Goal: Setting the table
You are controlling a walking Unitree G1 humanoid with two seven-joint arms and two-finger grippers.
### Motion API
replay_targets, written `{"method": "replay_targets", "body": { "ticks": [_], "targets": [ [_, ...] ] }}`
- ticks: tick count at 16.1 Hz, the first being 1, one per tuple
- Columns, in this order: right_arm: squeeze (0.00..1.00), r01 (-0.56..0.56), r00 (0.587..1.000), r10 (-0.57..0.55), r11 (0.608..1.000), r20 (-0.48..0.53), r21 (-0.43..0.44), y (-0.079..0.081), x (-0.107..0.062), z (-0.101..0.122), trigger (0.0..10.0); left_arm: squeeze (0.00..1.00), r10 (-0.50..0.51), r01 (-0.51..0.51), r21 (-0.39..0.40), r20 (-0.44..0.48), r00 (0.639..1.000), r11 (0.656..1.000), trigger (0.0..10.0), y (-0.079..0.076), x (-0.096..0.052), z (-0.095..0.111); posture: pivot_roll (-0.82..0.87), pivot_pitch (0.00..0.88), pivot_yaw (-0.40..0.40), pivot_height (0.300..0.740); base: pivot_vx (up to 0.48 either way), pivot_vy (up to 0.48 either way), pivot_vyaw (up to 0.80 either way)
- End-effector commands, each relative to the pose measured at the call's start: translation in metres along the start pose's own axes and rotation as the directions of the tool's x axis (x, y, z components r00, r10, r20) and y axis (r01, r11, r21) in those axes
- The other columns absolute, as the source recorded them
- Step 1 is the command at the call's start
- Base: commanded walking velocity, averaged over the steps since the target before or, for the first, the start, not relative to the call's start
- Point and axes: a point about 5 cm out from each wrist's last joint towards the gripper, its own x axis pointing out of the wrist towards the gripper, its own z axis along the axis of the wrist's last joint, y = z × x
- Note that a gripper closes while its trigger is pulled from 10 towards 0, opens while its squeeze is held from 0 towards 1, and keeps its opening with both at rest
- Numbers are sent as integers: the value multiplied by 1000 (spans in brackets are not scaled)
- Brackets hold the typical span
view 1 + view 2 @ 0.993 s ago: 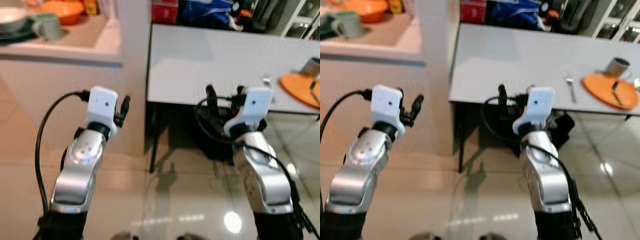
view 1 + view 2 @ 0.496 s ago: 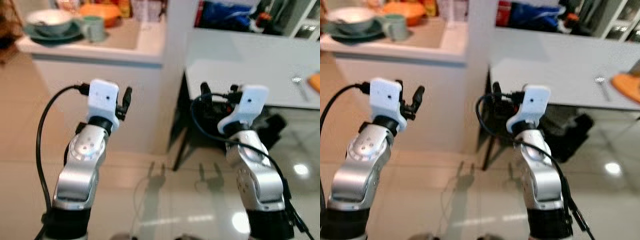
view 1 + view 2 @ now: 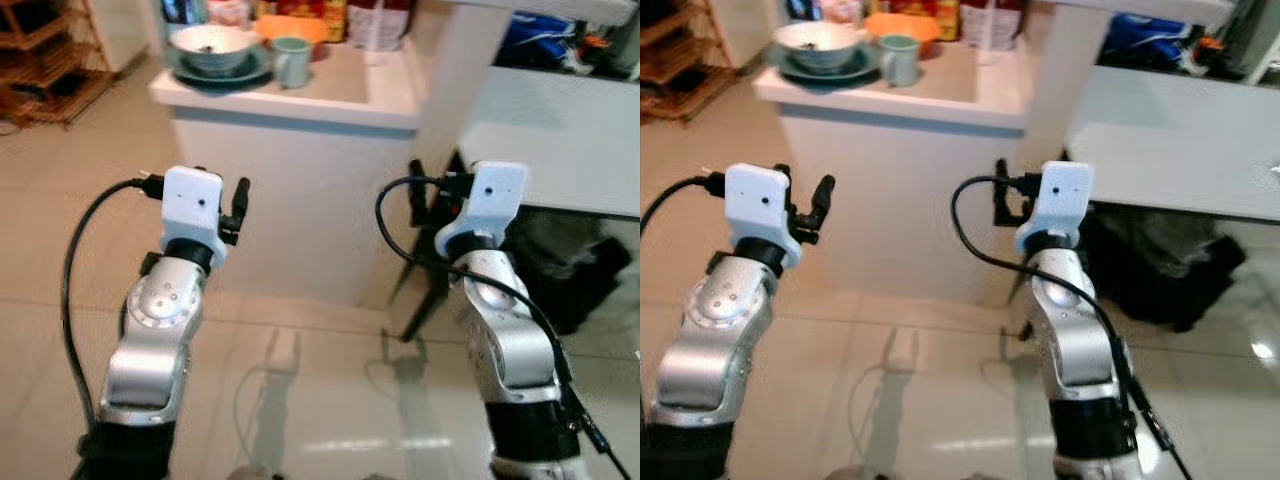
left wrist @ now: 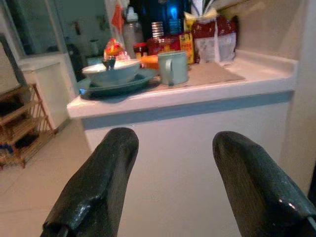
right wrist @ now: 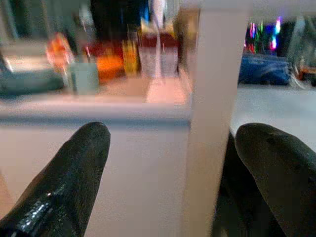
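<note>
A low white counter (image 3: 300,98) stands ahead of me. On it sits a pale bowl (image 3: 210,45) on a dark green plate (image 3: 228,73), with a green mug (image 3: 291,62) beside it and an orange bowl (image 3: 285,24) behind. My left gripper (image 4: 175,138) is raised in front of the counter's face, open and holding nothing. My right gripper (image 5: 173,133) is raised near the white pillar (image 3: 470,60), open and holding nothing too. Both are well short of the dishes.
The white dining table (image 3: 560,150) runs off to the right past the pillar, with a black bag (image 3: 590,275) under it. A wooden shelf (image 3: 45,60) stands at far left. Packets and jars (image 4: 212,37) line the counter's back. Glossy tiled floor (image 3: 300,400) lies below.
The camera has swung to the left: the counter with its dishes has come into the middle, and the table has slid off to the right. Both arms keep the same raised pose.
</note>
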Motion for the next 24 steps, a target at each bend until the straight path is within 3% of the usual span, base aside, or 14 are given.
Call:
{"method": "replay_targets", "body": {
  "ticks": [1, 2, 4, 6, 11, 24],
  "targets": [
    [0, -1, 1000, 1, 1000, -2, -24, 0, 1, -1, 10000, 0, -9, 9, 15, 15, 1000, 1000, 10000, 0, -1, 1, 111, 2, -53, 740, 0, 0, 0],
    [0, -61, 998, 61, 998, -1, -10, 4, -1, -4, 10000, 0, -23, 24, -5, 36, 999, 1000, 10000, 0, -2, 1, 111, 0, -47, 740, 259, 0, 0],
    [0, -61, 998, 61, 998, 5, 22, 5, -2, -3, 10000, 0, -32, 32, 1, 40, 999, 999, 10000, 1, -2, 1, 119, 0, -49, 740, 304, 0, 0],
    [0, -79, 997, 79, 997, 2, -2, 9, -2, -5, 10000, 0, -59, 58, 25, 45, 997, 998, 10000, 0, -2, 4, 126, 0, -50, 740, 448, 0, 0],
    [0, -101, 995, 101, 995, 18, 9, 11, -1, -4, 10000, 0, -86, 83, 50, 43, 995, 995, 10000, -1, -3, 2, 125, 0, -52, 740, 480, 0, 590],
    [0, -83, 996, 82, 995, 29, 46, 8, 3, -1, 10000, 0, -111, 109, 51, 39, 993, 993, 10000, -6, -7, 0, 123, 0, -67, 740, 480, 0, 0]
  ]
}}
